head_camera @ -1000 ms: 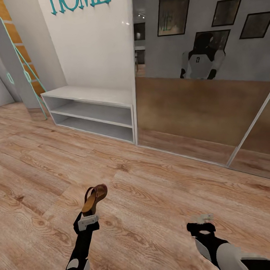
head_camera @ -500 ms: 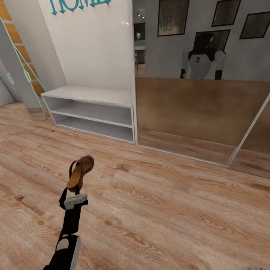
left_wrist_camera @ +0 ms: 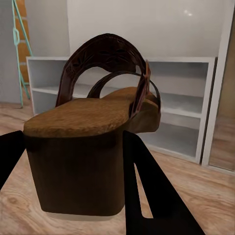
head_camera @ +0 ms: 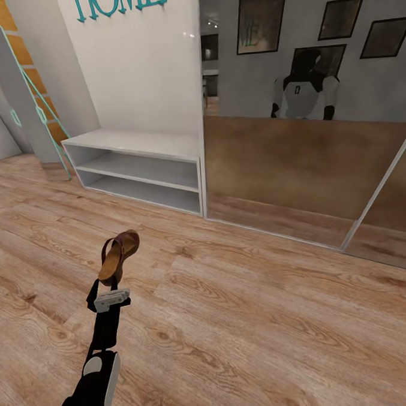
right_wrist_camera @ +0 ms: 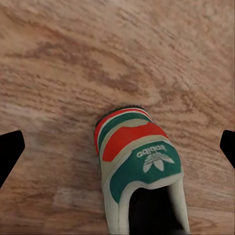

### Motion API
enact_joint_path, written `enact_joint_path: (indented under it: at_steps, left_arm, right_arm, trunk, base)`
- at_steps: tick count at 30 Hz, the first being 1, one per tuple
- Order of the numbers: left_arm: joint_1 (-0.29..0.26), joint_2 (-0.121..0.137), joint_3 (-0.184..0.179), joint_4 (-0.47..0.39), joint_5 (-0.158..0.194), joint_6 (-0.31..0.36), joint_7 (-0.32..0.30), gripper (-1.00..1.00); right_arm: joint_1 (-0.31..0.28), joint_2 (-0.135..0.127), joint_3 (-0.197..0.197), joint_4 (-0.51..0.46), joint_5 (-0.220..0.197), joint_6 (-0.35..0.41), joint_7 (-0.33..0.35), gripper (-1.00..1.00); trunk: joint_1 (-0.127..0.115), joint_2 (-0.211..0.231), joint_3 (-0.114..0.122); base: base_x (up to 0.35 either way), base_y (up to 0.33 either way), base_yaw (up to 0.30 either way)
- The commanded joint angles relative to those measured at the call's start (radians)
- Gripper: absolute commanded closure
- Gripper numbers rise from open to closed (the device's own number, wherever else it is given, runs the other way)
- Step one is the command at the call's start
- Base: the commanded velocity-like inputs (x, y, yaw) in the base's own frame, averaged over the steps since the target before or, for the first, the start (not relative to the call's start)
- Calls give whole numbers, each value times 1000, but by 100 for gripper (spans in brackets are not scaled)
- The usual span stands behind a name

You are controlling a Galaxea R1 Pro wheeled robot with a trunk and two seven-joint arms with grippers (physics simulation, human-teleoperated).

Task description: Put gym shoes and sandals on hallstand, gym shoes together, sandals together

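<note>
Left gripper [head_camera: 109, 286] was clamped on sandal [head_camera: 118, 257], raised above wood-plank floor [head_camera: 246, 320] | hallstand [head_camera: 135, 170] stood beyond fingertips | right gripper [right_wrist_camera: 117, 147] was spread wide, gym shoe [right_wrist_camera: 140, 174] between fingers.

Sandal [left_wrist_camera: 93, 122]: matt brown leather straps, grainy cork-like insole, smooth dark heel
Floor [head_camera: 264, 319]: grained wood planks, satin
Hallstand [head_camera: 133, 144]: smooth matt grey-white
Gym shoe [right_wrist_camera: 139, 166]: matt leather-like heel
</note>
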Motion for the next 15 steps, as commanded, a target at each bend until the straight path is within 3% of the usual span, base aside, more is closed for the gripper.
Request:
enact_joint_path:
  at_steps: [1,15]
  left_arm:
    - [0,0,0,0,0,0,0,100]
    - [0,0,0,55,0,0,0,100]
  right_arm:
    - [0,0,0,0,0,8,0,-100]
    - [40,12,3,0,4,47,1,-100]
  trunk:
    - [0,0,0]
    - [0,0,0]
  base:
    - [0,0,0]
    - [0,0,0]
